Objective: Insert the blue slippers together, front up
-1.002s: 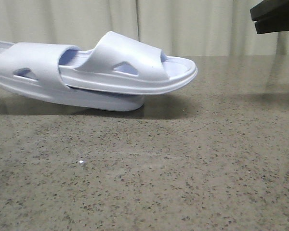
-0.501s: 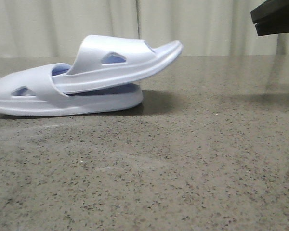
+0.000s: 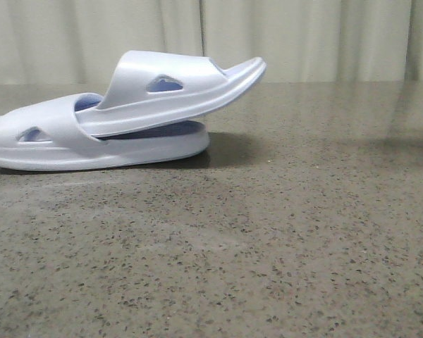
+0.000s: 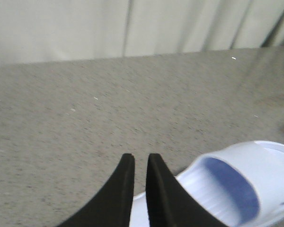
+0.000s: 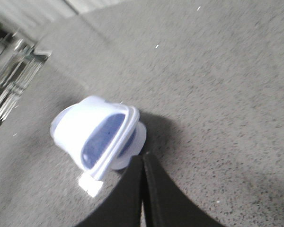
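The two blue slippers lie nested on the table at the left of the front view. The lower slipper (image 3: 56, 137) rests flat. The upper slipper (image 3: 176, 95) is pushed under its strap, with its toe tilted up to the right. Neither gripper shows in the front view. My left gripper (image 4: 140, 157) hangs above a slipper (image 4: 255, 165), its jaws a narrow gap apart and empty. My right gripper (image 5: 142, 156) is shut and empty, apart from the slippers (image 5: 85, 123), which it sees end-on.
The speckled grey-brown stone table (image 3: 282, 239) stretches to the front and right of the slippers. A pale curtain (image 3: 303, 35) hangs behind the table's far edge.
The nested slippers came down onto the table and shifted left, then stayed still. The dark right gripper at the upper right has left the front view.
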